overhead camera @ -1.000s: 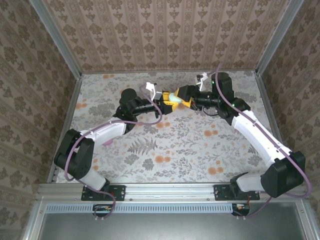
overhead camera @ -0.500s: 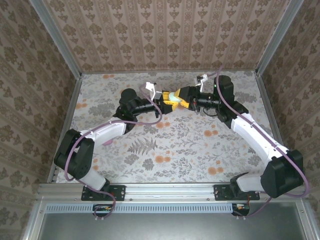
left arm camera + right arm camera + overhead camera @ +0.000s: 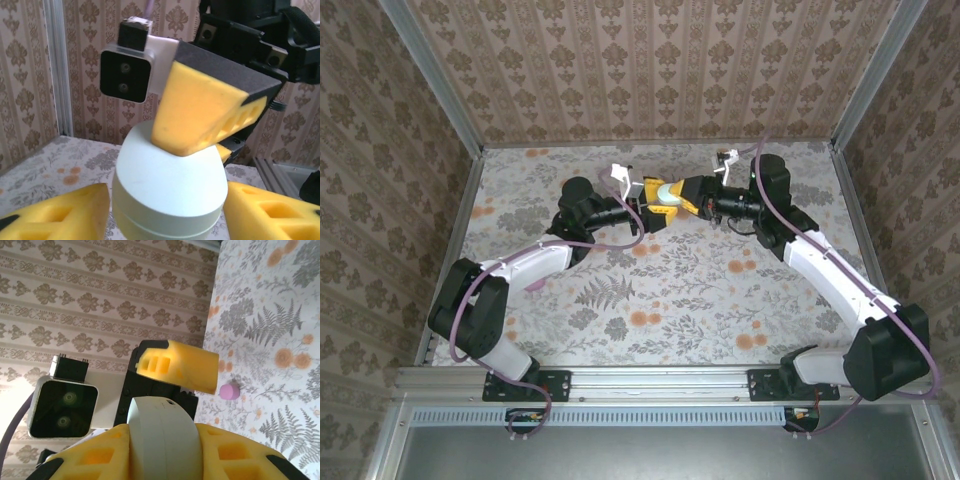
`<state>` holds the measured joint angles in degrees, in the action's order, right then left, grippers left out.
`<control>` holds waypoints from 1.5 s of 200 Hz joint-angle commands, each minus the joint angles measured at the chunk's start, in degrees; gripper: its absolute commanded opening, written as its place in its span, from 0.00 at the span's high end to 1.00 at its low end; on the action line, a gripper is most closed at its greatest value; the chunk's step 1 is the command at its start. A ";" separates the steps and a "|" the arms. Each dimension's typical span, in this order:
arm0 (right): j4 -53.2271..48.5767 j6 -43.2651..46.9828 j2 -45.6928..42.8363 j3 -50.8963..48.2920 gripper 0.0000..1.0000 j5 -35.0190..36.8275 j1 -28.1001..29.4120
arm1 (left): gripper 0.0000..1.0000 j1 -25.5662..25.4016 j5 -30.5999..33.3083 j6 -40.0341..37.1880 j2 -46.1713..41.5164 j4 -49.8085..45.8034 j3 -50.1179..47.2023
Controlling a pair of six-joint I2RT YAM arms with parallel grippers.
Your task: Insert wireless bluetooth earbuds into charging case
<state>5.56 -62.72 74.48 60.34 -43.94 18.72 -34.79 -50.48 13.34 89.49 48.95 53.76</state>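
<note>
Both arms meet over the far middle of the table (image 3: 740, 310), w/ the charging case (image 3: 668, 192) held up off the surface between them; the right claw (image 3: 164, 450) is clenched on it, yellow pads pressed tight to both flanks of the pale rounded shell; the left claw (image 3: 166, 215) is released, its pads standing to either side of the case's lower part, v. close, and whether one brushes the shell I can't tell; the case looks shut, seam line unbroken, so by my reading no bud is in yet; a small pink object (image 3: 229, 391) lies on the table off toward the left, well apart from the case; poss. an earbud, too small to be sure.

Risks from here, as I judge them: the shell is smooth and egg-shaped, so a one-claw grip on curved sides could squirt it out, esp. if the squeeze sits off-centre; it would drop to the table and prob. roll; the left pads are so near that backing away at an angle could clip the shell and twist it in the right claw's hold; the two claws are crowded, one right pad lying over the top of the case, so a small misstep means pad-on-pad contact; if the right pads span the seam, the lid can't be opened w/o a regrip; more handling, more chances to drop.
</note>
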 commanded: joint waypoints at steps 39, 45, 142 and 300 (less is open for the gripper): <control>-0.26 7.87 5.79 -1.30 0.78 14.91 -0.62 | 0.26 2.23 10.69 -2.42 -7.90 -4.58 -8.47; 0.28 7.81 8.50 -1.07 0.78 14.97 -0.69 | 0.26 2.57 12.12 -2.53 -9.20 -6.46 -9.21; 0.48 12.58 39.51 12.08 0.79 11.60 0.00 | 0.40 11.77 34.21 1.56 -27.93 -49.15 -11.46; -7.98 19.33 47.21 15.78 0.65 11.65 -0.48 | 0.37 32.10 37.78 16.10 -31.57 -65.64 -15.17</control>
<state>2.35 -46.33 121.64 75.31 -32.49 18.39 -4.21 -11.75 28.08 58.98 -14.90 39.13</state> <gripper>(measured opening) 0.314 0.622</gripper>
